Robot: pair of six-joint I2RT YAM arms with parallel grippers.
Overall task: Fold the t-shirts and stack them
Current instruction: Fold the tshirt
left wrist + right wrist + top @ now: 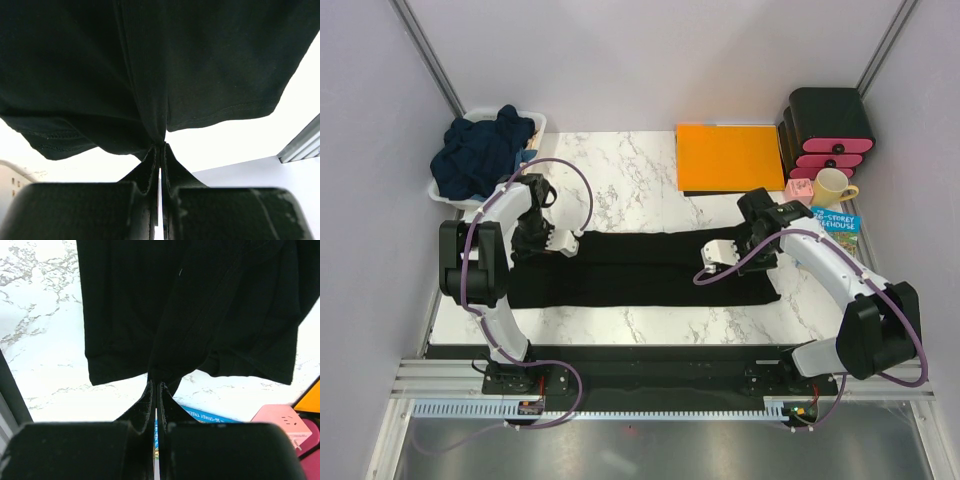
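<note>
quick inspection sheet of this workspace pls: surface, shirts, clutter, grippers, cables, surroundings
surface: white veined marble table
job's things: black shirt lies in a long band across the table; navy shirts are heaped in a white bin at back left
clutter: orange sheet, drawers, mug, pink block and book, all at back right
grippers: left gripper shut on the black shirt; right gripper shut on its other end
cables: a purple cable loops along each arm
surroundings: pale walls; metal rail at the near edge
</note>
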